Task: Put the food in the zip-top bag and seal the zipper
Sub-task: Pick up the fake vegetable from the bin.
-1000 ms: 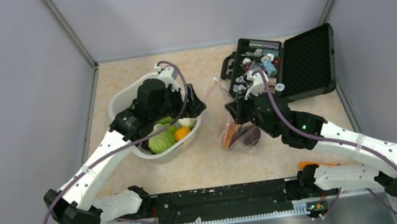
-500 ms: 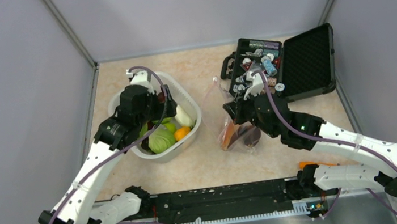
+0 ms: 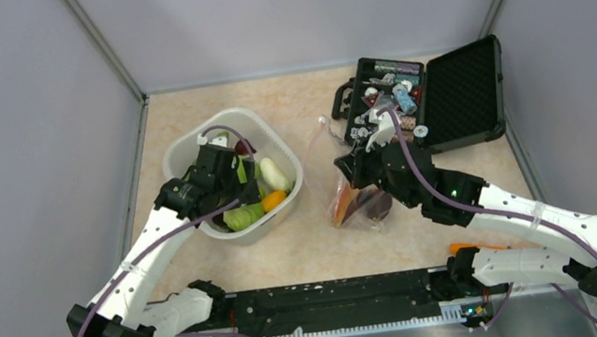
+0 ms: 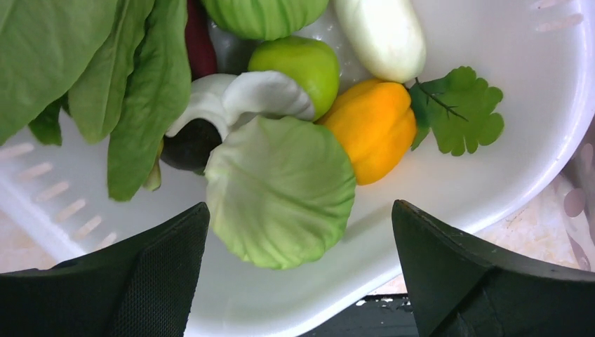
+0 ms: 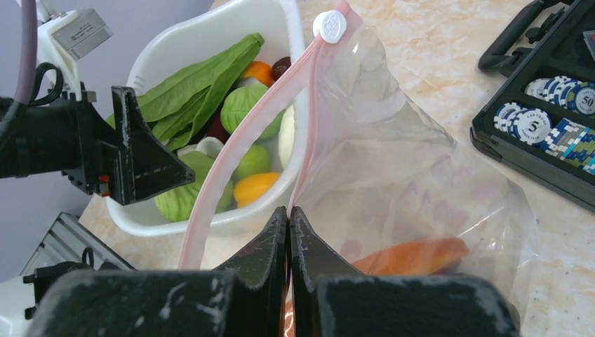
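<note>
**Left spread wide, right pinched shut**

Your left gripper (image 4: pixel 300 210) hangs spread above the pale green toy cabbage (image 4: pixel 281 193) in the white plastic tub (image 4: pixel 505 161). Your right gripper (image 5: pixel 288 213) clamps the clear crinkly zip-top bag (image 5: pixel 414 161) at its pink-red zipper strip (image 5: pixel 242 144); an orange carrot (image 5: pixel 410 256) lies inside

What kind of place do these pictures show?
Probably a robot test booth, not a kitchen: plain grey walls enclose a tabletop, and the props are toy vegetables in a white tub and a black case of poker chips.
</note>
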Available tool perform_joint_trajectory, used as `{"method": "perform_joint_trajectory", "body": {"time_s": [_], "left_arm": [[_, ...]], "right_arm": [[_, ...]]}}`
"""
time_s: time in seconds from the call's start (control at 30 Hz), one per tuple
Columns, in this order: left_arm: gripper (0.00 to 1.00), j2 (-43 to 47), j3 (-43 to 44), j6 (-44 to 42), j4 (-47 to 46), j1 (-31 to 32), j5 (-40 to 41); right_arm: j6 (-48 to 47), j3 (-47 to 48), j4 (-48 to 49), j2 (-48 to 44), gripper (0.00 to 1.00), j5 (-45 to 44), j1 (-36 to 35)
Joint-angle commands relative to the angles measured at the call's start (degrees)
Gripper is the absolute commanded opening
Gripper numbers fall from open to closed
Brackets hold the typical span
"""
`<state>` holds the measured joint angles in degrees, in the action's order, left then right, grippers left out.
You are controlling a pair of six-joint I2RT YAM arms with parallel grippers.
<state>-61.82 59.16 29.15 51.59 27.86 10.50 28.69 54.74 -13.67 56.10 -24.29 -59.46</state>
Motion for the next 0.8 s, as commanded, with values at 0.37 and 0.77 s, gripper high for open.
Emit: {"method": "perform_joint_trajectory", "body": {"time_s": [0.37,0.77], "left_arm": [[0.99,0.74,-5.35,3.96,0.94,-0.11,2.91],[0.61,-1.91,-7.20,2.52,-1.67,-0.09,-1.87]], "right_arm": [[0.18,-0.76,4.28,-0.42,0.00,1.92,0.20],[0.41,-0.78,4.49,-0.11,0.00,2.72,0.16]]}}
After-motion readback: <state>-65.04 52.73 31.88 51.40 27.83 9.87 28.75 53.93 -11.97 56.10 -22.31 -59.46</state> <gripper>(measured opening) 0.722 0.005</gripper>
